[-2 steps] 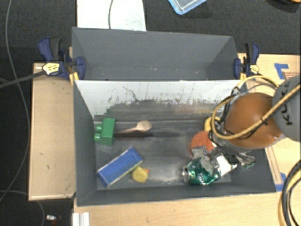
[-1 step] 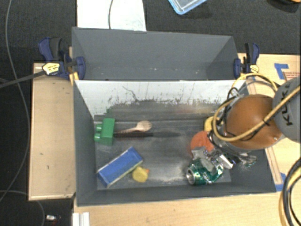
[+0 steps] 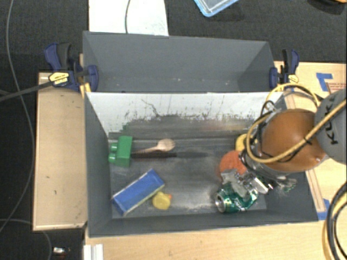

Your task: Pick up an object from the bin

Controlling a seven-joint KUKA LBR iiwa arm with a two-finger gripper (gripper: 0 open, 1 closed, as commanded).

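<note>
The arm comes in from the right, its rounded orange-brown wrist cover (image 3: 287,140) ringed with yellow and black cables. The metal pincer (image 3: 244,184) hangs low in the front right part of the grey metal bin (image 3: 179,112). Just beneath and in front of it lies a crushed green and silver metal can (image 3: 230,201), on its side on the bin floor, close to the front wall. The pincer's metal parts overlap the can's upper right edge, but whether they touch it cannot be told. Whether the pincer is released or clenched cannot be told either, since its tip merges with the can's shiny folds. Just behind the pincer, partly hidden by it, sits a rounded orange-red lump (image 3: 229,160).

Well apart, on the left side, stands a green plastic building brick (image 3: 120,150). A wooden spoon with a pale bowl and handle (image 3: 162,147) stretches rightward from beside the brick. A blue rectangular block (image 3: 137,192) lies askew near the front wall, with a small yellow lump (image 3: 161,201) touching its right end.
</note>
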